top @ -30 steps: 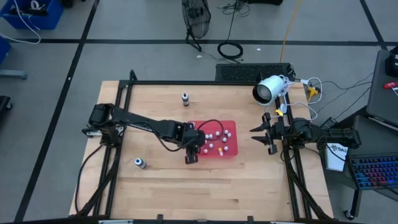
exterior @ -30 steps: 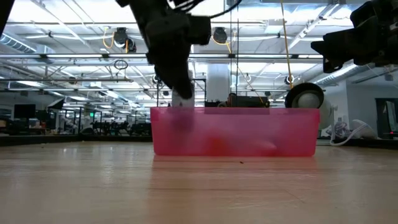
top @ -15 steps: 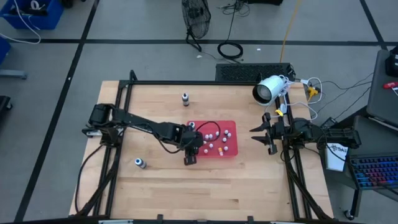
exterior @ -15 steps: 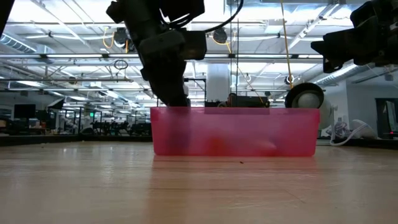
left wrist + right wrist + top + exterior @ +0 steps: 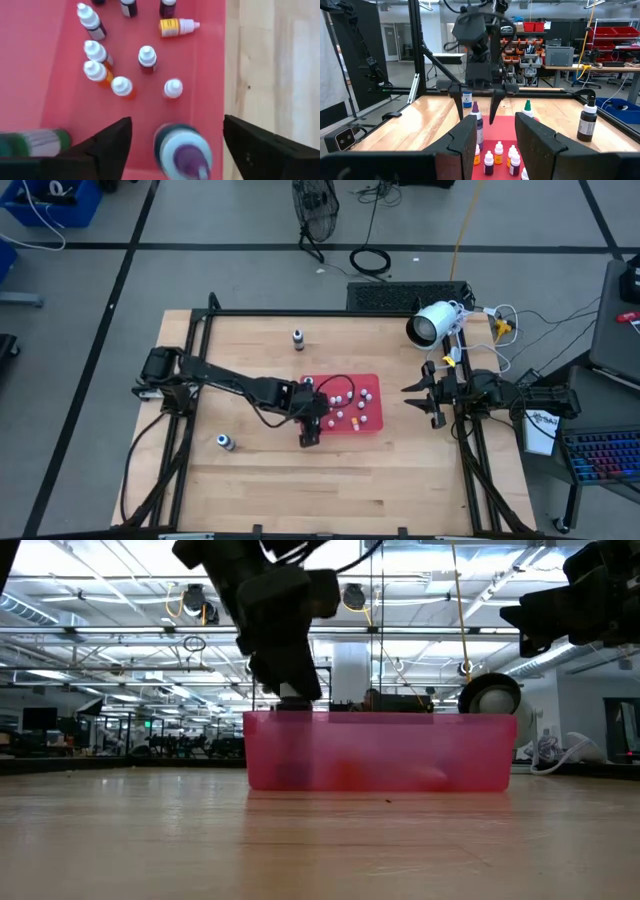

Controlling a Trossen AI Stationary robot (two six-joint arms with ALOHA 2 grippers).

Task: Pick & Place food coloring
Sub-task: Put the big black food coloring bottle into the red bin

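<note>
My left gripper (image 5: 175,125) hangs open over the near left part of the red tray (image 5: 345,376), pointing steeply down. A purple-tipped food coloring bottle (image 5: 182,152) stands upright between and just below its fingers, with a gap on each side; the right wrist view also shows this bottle (image 5: 477,125). Whether it rests on the tray floor I cannot tell. Several small white-capped bottles (image 5: 122,86) stand in the tray; an orange one (image 5: 177,27) lies on its side and a green one (image 5: 35,142) stands upright. My right gripper (image 5: 420,393) waits open at the table's right edge.
A dark bottle (image 5: 298,337) stands on the bare wood beyond the tray. Another bottle (image 5: 225,442) stands near the table's front left. A white camera (image 5: 432,323) sits at the far right corner. Open wood lies in front of the tray wall (image 5: 400,755).
My left gripper has stayed over the tray's near left part and has opened, letting go of the purple-tipped bottle, which now stands free between its fingers.
</note>
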